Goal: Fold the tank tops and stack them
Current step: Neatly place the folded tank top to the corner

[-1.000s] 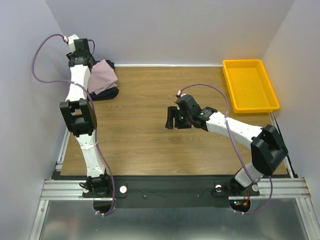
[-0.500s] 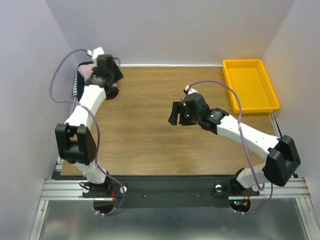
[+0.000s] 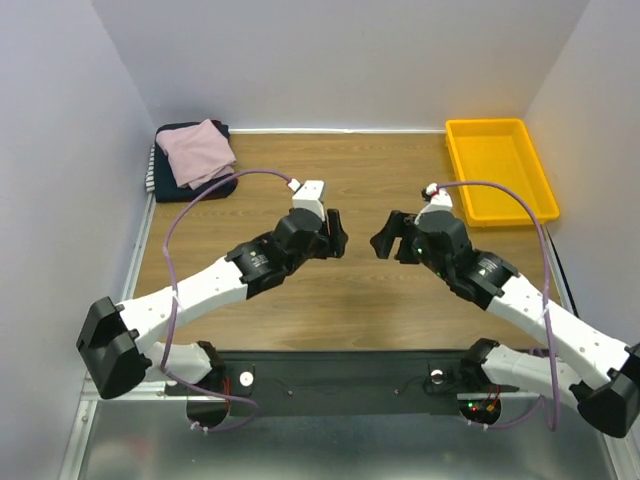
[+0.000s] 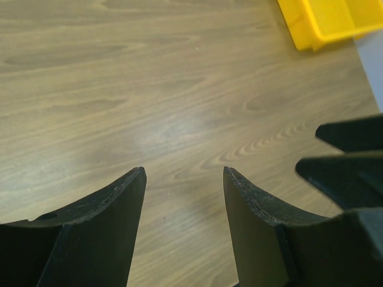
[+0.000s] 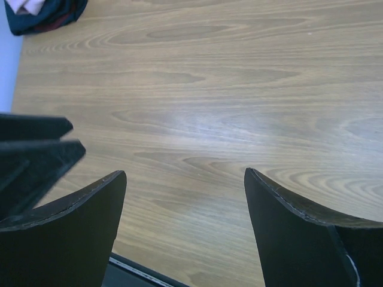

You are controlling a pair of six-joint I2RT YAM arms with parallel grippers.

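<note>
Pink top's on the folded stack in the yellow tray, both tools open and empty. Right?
No: the pink top lies on the folded stack, but that stack sits on the table, far-left corner, not in the yellow tray, per the top view. Left tool and right tool: open, empty.

Colour rundown: the soft sleeveless tank top (image 3: 197, 150) topping the pile is plain pale dusty pink, no print. The folded cloth top (image 3: 218, 186) right under it is dark navy, with a dark-and-light striped edge (image 3: 153, 170) on one side and a sliver of deep red cloth (image 5: 57, 19) lower down. The shallow plastic tray (image 3: 497, 170) is bright yellow. The wooden tabletop (image 3: 330, 180) is mid-brown with darker wavy grain. The left arm (image 3: 200, 290) and right arm (image 3: 560, 325) are white with black joints, and the left gripper (image 4: 184, 170) and right gripper (image 5: 184, 173) are matte black.
</note>
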